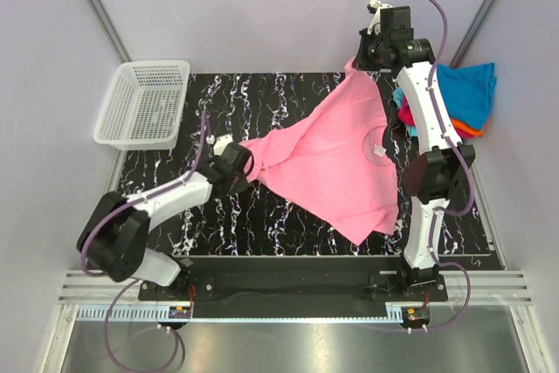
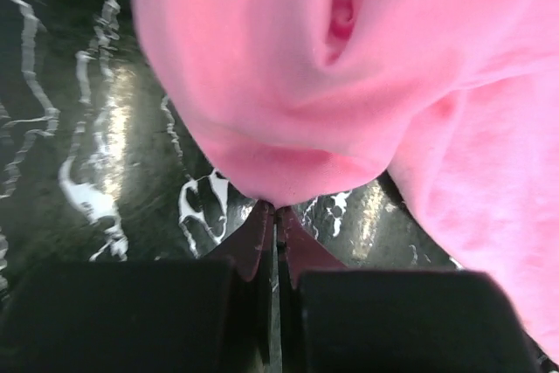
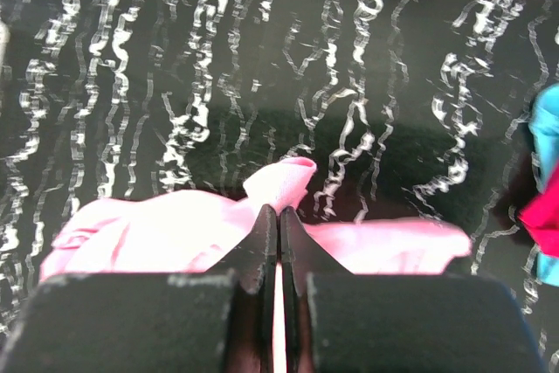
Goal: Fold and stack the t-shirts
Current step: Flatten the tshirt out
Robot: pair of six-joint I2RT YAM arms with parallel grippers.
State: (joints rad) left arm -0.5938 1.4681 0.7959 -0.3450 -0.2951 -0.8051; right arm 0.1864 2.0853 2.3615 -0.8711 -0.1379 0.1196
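A bright pink t-shirt point(image 1: 336, 159) with a small white neck label point(image 1: 380, 151) hangs stretched between my two grippers over the black marble table point(image 1: 218, 224). My left gripper point(image 1: 247, 163) is shut on its left edge; in the left wrist view point(image 2: 276, 207) the cloth point(image 2: 288, 58) bulges just beyond the closed fingertips. My right gripper point(image 1: 356, 65) is shut on the far corner, held high at the back; in the right wrist view point(image 3: 279, 213) a pink fold point(image 3: 281, 183) pokes out past the tips. A pile of teal-blue, orange and magenta t-shirts point(image 1: 458, 98) lies at the back right.
A white mesh basket point(image 1: 144, 102) stands at the table's back left corner. The table's front edge point(image 1: 288, 255) runs just ahead of the arm bases. Grey walls close in the back and sides.
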